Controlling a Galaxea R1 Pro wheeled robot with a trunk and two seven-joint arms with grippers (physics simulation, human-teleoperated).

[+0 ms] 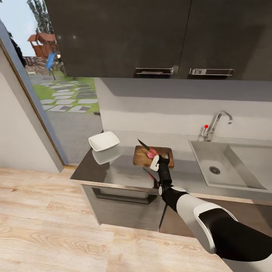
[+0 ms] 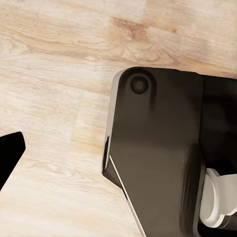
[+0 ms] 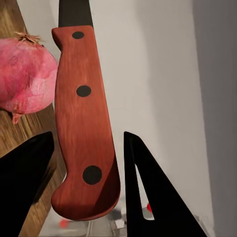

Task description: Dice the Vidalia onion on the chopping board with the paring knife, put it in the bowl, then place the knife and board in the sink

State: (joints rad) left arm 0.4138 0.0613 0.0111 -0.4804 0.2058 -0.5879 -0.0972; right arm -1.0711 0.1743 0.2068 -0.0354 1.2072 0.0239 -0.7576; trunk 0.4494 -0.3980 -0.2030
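Glossy grey tabletop (image 1: 124, 172) carries a dark grained chopping board (image 1: 141, 158), with the white squarish bowl (image 1: 104, 141) at its 10 o'clock and the steel sink (image 1: 226, 166) at 3 o'clock. Right hand (image 1: 155, 162) grips the paring knife (image 3: 84, 123) by its riveted reddish handle, the rounded pink Vidalia onion (image 3: 24, 79) on the board just beside it. Left hand: empty.

The grey countertop (image 1: 124, 172) carries the bowl (image 1: 104, 141) and chopping board (image 1: 141, 158)

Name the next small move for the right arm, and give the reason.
Probably lower the paring knife onto the Vidalia onion and begin cutting. The right gripper holds its handle, the blade sits above the chopping board, and the onion lies whole on it.
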